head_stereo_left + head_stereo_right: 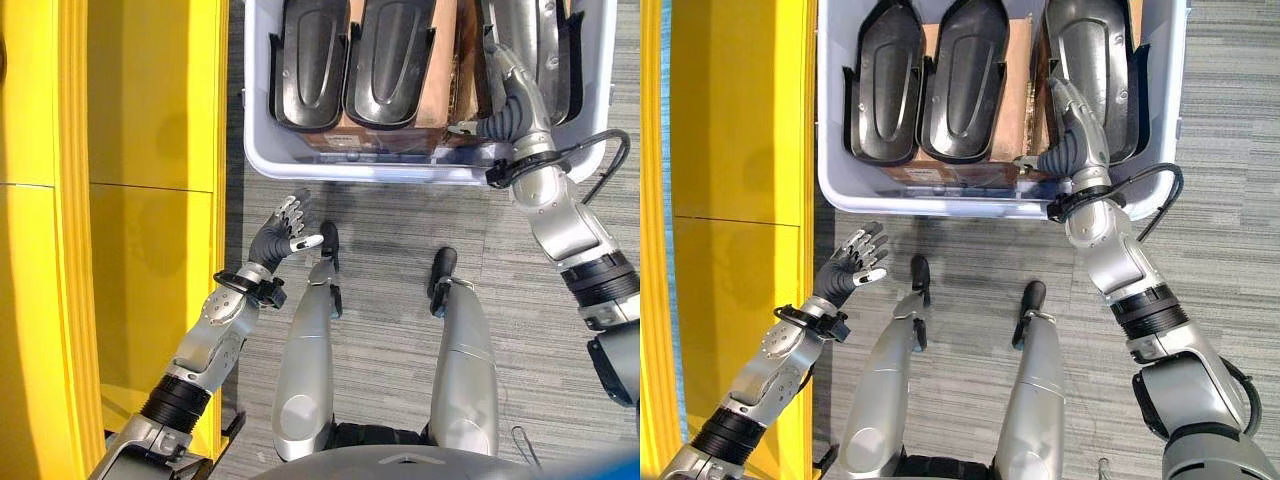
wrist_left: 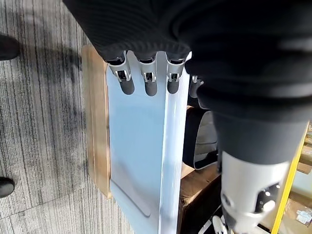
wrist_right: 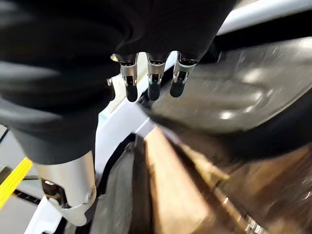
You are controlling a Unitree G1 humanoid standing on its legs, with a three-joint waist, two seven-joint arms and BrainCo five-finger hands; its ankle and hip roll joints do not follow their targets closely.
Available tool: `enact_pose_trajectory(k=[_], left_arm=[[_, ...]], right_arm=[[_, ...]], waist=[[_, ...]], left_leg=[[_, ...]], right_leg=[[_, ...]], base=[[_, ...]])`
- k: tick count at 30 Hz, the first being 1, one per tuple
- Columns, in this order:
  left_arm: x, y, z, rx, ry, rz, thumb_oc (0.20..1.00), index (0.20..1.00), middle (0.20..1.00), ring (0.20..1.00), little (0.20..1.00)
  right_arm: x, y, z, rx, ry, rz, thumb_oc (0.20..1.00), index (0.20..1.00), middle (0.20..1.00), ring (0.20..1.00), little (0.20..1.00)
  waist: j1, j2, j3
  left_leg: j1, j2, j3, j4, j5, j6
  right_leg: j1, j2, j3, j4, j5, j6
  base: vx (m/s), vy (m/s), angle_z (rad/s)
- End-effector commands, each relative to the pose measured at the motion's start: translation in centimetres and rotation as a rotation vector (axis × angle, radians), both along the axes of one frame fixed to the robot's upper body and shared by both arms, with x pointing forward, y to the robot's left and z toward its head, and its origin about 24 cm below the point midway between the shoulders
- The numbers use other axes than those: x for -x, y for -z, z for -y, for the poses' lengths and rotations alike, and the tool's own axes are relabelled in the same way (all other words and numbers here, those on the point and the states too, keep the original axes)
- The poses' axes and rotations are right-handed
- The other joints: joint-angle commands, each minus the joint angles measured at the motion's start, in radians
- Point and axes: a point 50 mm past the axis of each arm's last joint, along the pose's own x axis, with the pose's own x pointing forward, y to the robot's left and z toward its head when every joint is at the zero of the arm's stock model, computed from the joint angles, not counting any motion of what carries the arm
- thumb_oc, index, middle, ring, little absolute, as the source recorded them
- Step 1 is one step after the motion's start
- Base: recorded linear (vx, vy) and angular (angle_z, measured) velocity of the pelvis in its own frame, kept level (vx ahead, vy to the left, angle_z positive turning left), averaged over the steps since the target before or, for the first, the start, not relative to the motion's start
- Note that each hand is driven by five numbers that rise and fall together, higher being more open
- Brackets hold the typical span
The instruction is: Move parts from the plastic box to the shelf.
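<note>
**A:** Where are the parts?

**B:** They lie with their broad faces up in the plastic box (image 1: 262,150), a pale grey tub on the carpet ahead of the robot. Two dark parts sit side by side: the left part (image 1: 310,62) and the middle part (image 1: 388,60). A third, the right part (image 1: 1095,70), lies at the tub's right end. Brown cardboard dividers (image 1: 1015,95) separate the middle part from the right one.

**B:** The yellow shelf (image 1: 150,200) runs down the robot's left side.

**A:** And the right hand?

**B:** The right hand (image 1: 1072,120) reaches over the near rim into the tub and lies against the right part. In the head views its fingers extend up along the part's lower left face. In the right wrist view the fingertips (image 3: 153,90) look fairly straight and sit just beside the part's glossy curved surface. I can't see whether they touch it, and nothing shows them wrapped round it. So I read that hand as released, not grasping.

**A:** The left hand?

**B:** The left hand (image 1: 283,235) hangs over the carpet, between the shelf and the tub's near-left corner, short of the rim. Its fingers are spread and relaxed and hold nothing. In the left wrist view the fingertips (image 2: 150,87) point at the tub's outer wall, apart from every part.
</note>
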Motion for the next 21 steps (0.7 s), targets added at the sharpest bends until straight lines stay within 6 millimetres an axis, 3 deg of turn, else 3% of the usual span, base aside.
enact_pose_trajectory(k=[1,13,16,18,21], left_arm=[[0.7,-0.7,-0.3,-0.021,0.016,0.058,1.0,1.0,1.0,1.0,1.0],[0.9,-0.7,0.2,-0.01,0.049,0.056,1.0,1.0,1.0,1.0,1.0],[1.0,-0.5,0.4,-0.013,0.057,0.052,1.0,1.0,1.0,1.0,1.0],[1.0,-0.4,0.3,-0.007,0.049,0.052,1.0,1.0,1.0,1.0,1.0],[1.2,-0.2,0.5,0.0,0.061,0.055,1.0,1.0,1.0,1.0,1.0]], right_arm=[[-0.4,-2.7,-0.4,-0.093,-0.057,0.037,1.0,1.0,1.0,1.0,1.0],[-1.9,-3.3,-1.7,-0.548,-0.154,-0.052,1.0,1.0,1.0,1.0,1.0],[-1.8,-4.1,-0.7,-0.638,-0.089,0.081,1.0,1.0,1.0,1.0,1.0],[-1.7,-4.2,-0.3,-0.635,-0.115,0.073,1.0,1.0,1.0,1.0,1.0],[-1.4,-4.0,-1.4,-0.614,-0.176,0.062,1.0,1.0,1.0,1.0,1.0]], waist=[[0.003,0.019,-0.036],[0.035,0.035,-0.036],[0.038,0.041,-0.036],[0.036,0.042,-0.036],[0.033,0.044,-0.036]], left_leg=[[-0.04,-0.05,0.007,0.172,-0.192,0.042],[-0.02,-0.056,0.005,0.165,-0.191,0.043],[-0.017,-0.056,0.006,0.164,-0.194,0.044],[-0.015,-0.056,0.004,0.162,-0.193,0.042],[-0.011,-0.056,0.008,0.16,-0.194,0.041]], right_leg=[[0.039,0.049,-0.051,-0.089,0.027,-0.025],[0.055,0.044,-0.065,-0.075,0.014,-0.035],[0.057,0.043,-0.066,-0.067,0.008,-0.036],[0.058,0.043,-0.066,-0.065,0.006,-0.035],[0.059,0.044,-0.061,-0.066,0.005,-0.036]], base=[[0.0,0.0,0.0],[0.01,-0.005,0.01],[0.03,0.012,0.05],[0.01,0.005,0.02],[0.0,0.0,0.0]])
